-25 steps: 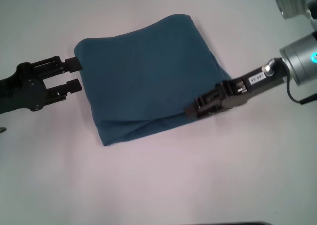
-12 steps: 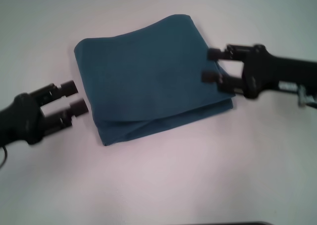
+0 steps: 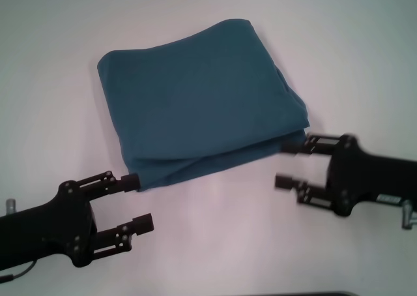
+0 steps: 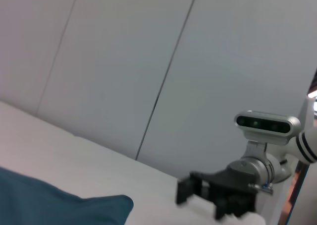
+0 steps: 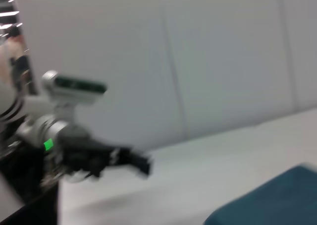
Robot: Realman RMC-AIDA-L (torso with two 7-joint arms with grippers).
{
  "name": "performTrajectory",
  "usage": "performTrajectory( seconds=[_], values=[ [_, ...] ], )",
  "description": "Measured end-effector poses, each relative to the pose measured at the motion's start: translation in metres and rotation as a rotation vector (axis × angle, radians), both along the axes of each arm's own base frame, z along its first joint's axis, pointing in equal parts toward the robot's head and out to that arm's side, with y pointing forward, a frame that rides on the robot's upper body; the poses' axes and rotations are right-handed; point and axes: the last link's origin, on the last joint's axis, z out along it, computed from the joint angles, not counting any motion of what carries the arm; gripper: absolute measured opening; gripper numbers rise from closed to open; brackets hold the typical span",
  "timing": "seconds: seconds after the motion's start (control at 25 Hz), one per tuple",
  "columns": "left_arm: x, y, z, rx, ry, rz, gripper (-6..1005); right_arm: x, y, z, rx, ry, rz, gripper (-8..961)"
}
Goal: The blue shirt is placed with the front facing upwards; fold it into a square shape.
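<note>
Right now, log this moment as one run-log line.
blue shirt: folded, roughly square, on table | left gripper: open, at near-left corner | right gripper: open, at near-right corner | neither holds cloth

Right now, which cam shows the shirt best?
Head view: the whole folded shirt lies in frame, all edges and layered near corner visible. The left wrist view catches only a corner at frame edge; the right wrist view likewise shows one blurred corner.

Blue shirt point(image 3: 195, 100) folded: print, collar, label all hidden. Both wrist views crop it at the bottom edge (right wrist blurred). Left arm cut off lower left.
</note>
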Motion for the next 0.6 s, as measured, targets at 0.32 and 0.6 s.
performTrajectory(
  seconds=[0.32,0.6],
  values=[
    [0.003,0.007,0.004,0.041,0.005,-0.039,709,-0.009,0.000,-0.006,-0.081,0.069,-0.043,623],
    [0.003,0.005,0.001,0.004,0.028,-0.057,707,-0.010,-0.009,-0.008,-0.071,0.065,0.026,670]
  ],
)
